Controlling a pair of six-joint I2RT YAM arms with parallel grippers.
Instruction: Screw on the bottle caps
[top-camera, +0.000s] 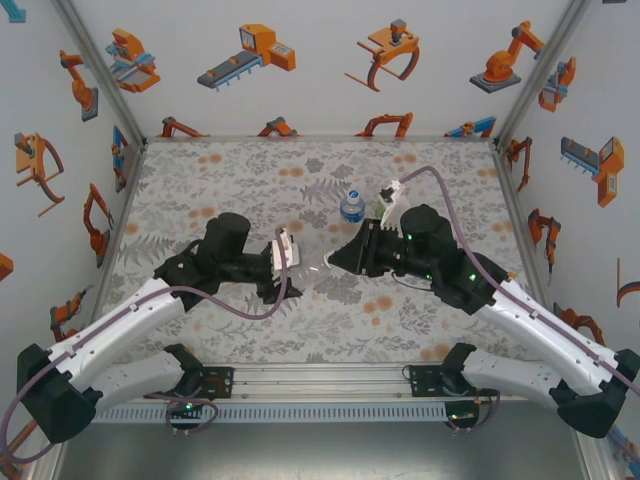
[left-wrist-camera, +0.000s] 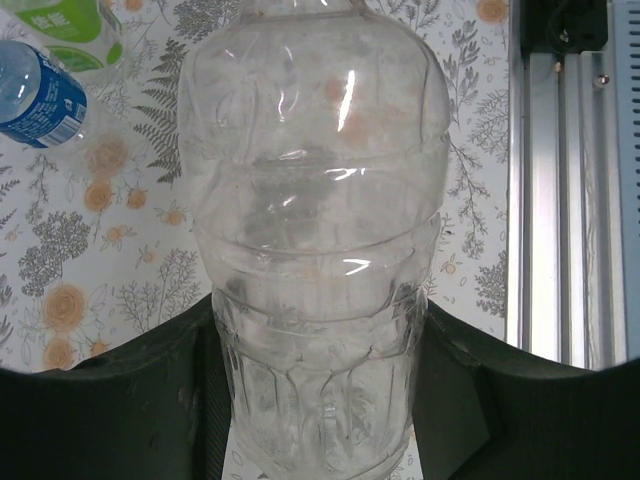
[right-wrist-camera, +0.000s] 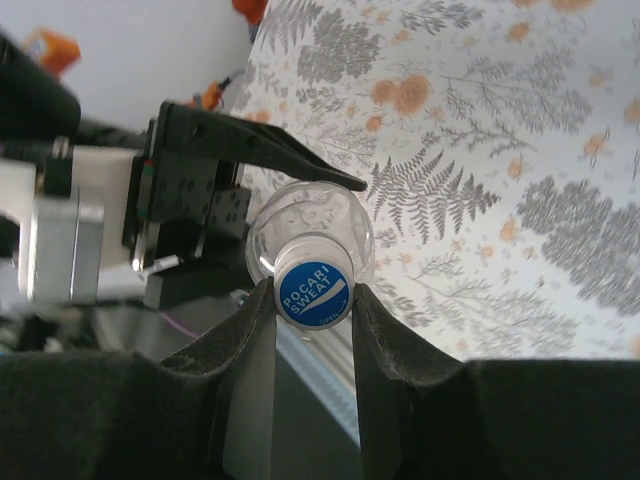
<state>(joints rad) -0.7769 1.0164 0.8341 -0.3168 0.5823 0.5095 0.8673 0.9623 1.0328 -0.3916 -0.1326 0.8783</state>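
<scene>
Bottles (left-wrist-camera: 315, 250) (left-wrist-camera: 45, 95) (left-wrist-camera: 75, 25): three; caps (right-wrist-camera: 313, 292): two

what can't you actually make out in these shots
- Left wrist: the clear bottle has its neck cut off by the top edge.
- Right wrist: how far the cap is threaded, hidden by the fingers of the right gripper.
- Left wrist: green-labelled bottle cropped at the top edge, its top unseen.

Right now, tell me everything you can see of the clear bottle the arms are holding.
The clear bottle is see-through ribbed plastic, no label or liquid visible, held at both ends. The left tool clamps its lower body. The right tool is shut on its cap, round, blue-topped, printed POCARI SWEAT, sitting on the neck.
</scene>
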